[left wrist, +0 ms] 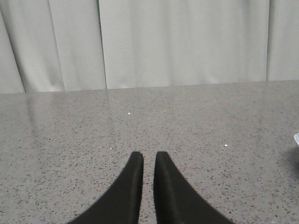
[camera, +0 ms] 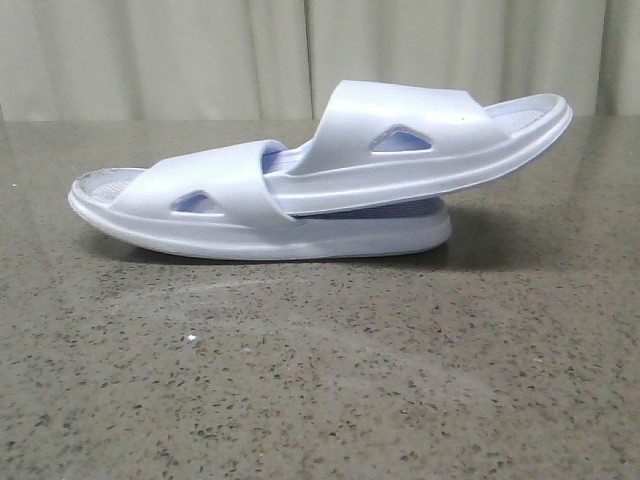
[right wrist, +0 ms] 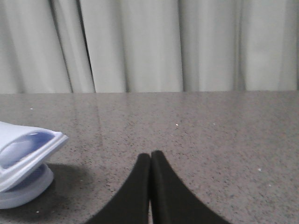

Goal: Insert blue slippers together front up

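Observation:
Two pale blue-white slippers lie nested on the table in the front view. The lower slipper (camera: 160, 190) rests flat with its strap to the left. The upper slipper (camera: 430, 125) is pushed under that strap and tilts up to the right. Neither gripper shows in the front view. My left gripper (left wrist: 149, 156) is empty, its fingers nearly together with a narrow gap, over bare table; a sliver of slipper (left wrist: 296, 138) shows at the frame edge. My right gripper (right wrist: 150, 155) is shut and empty, apart from the slippers' raised end (right wrist: 23, 151).
The speckled grey stone table (camera: 320, 380) runs back to pale curtains (camera: 200, 50). A small white speck (camera: 191, 340) lies on the table in front of the slippers.

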Controlling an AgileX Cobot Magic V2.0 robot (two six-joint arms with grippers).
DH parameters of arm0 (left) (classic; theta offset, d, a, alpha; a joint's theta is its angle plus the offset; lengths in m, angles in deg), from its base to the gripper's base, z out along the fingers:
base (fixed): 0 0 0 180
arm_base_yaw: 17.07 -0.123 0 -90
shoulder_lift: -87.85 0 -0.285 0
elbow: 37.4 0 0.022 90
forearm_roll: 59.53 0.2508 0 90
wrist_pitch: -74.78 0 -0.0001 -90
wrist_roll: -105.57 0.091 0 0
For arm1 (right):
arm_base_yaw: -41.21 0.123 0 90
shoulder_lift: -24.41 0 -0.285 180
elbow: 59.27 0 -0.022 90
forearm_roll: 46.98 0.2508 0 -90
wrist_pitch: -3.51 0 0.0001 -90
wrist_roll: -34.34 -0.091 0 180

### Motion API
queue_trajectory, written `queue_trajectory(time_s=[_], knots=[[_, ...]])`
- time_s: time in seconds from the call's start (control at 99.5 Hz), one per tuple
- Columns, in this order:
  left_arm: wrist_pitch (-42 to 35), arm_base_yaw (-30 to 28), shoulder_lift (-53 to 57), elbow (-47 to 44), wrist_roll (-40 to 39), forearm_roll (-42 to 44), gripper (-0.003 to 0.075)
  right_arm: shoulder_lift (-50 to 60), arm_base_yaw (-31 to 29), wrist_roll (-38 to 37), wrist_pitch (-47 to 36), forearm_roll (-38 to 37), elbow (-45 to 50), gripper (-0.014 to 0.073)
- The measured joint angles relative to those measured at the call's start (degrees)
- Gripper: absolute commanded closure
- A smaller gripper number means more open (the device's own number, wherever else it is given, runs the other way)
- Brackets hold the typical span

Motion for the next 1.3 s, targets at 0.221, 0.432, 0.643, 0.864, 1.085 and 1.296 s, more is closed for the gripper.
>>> queue_trajectory(time_s=[0.221,0.432,0.643,0.864,1.085,1.296], knots=[[0.0,0.0,0.0,0.0,0.0,0.0,0.0704,0.28,0.0,-18.66,-0.97,-17.58,2.34,0.0701],[0.0,0.0,0.0,0.0,0.0,0.0,0.0704,3.78,0.0,-21.31,-5.02,-19.43,8.1,0.0701],[-0.1,0.0,0.0,0.0,0.0,0.0,0.0704,4.1,0.0,-21.53,-6.6,-19.57,11.25,0.0701],[-0.1,0.0,0.0,0.0,0.0,0.0,0.0704,4.1,0.0,-21.57,-9.48,-19.69,11.25,0.0701],[-0.1,0.0,0.0,0.0,0.0,0.0,0.0704,4.1,0.0,-21.66,-9.48,-19.69,11.25,0.0701],[-0.1,0.0,0.0,0.0,0.0,0.0,0.0704,4.1,0.0,-21.66,-9.48,-19.72,11.25,0.0701]])
